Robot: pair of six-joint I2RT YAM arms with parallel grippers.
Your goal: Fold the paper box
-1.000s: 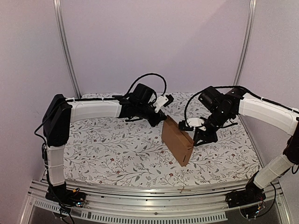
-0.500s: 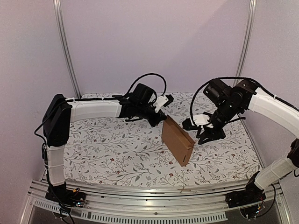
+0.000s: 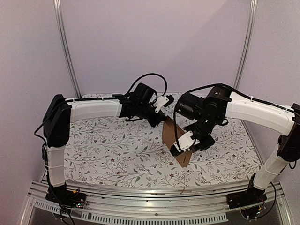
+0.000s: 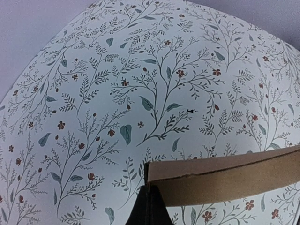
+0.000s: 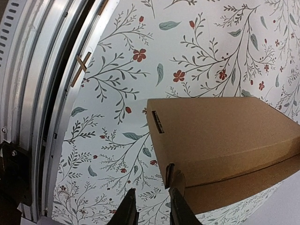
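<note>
- Holds the paper box (image 3: 171,134) up over the floral cloth (image 3: 108,145), mid-table, tilted, low end toward the near rail (image 3: 140,192); whether that low end touches the cloth: can't tell.
- Looks closed up: flat brown rect. w/ thin side walls, a narrow slot (image 5: 158,123) in the end wall.
- Pinches the box's upper far corner w/ the left gripper (image 3: 161,119); in the left wrist view, dark fingers (image 4: 150,211) clenched on the cardboard edge (image 4: 225,180), cloth behind.
- Sets the right gripper (image 3: 180,146) against the box's near right side, approx. halfway down, arm reaching in from the right.
- In the right wrist view: right gripper (image 5: 152,211) jaws a little apart, released, only cloth in the gap betw. the fingertips (image 5: 127,211).
- Shows a small cardboard flap (image 5: 169,177) sticking out at the box (image 5: 220,136) corner, just above the right-hand fingertip; touching or not: can't tell.
- Leaves a small tan cross-shaped bit (image 5: 83,65) lying at the cloth's near edge by the rail.
</note>
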